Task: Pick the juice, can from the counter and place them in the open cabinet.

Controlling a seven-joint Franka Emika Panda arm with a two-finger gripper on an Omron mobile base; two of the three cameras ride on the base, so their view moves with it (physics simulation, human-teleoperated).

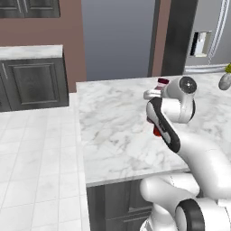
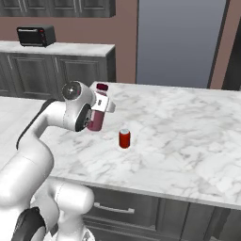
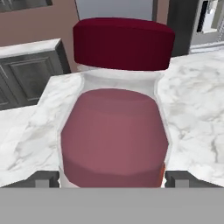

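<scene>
the juice [image 3: 113, 131] is held tilted in the gripper, off the worktop [image 2: 188, 136], its dark red cap [image 3: 121, 43] up but leaning. in the hand view it is close and centred, cap at 12 o'clock, pink body below, and the two finger tips [image 3: 43, 178] sit at 8 and 4 o'clock, one on each side of the body. the hand [image 2: 99, 115] is at the bottle, jaws closed on it.

in the right base view the juice [image 2: 97, 115] is partly behind the wrist, its cap showing at the top. the can [image 2: 124, 138] stands upright, silvery top up, just beside the bottle at about 4 o'clock from it, apart from it and nearer the front edge of the worktop.

in the left base view the arm covers most of both: the cap [image 1: 163, 82] peeks out above the wrist and a bit of red can [image 1: 156, 131] shows at the forearm's left edge, on the worktop [image 1: 113, 126].

a black toaster oven [image 2: 36, 35] sits on a far worktop at 10 o'clock in the right base view. a steel fridge [image 1: 212, 36] stands at 2 o'clock in the left base view.
</scene>
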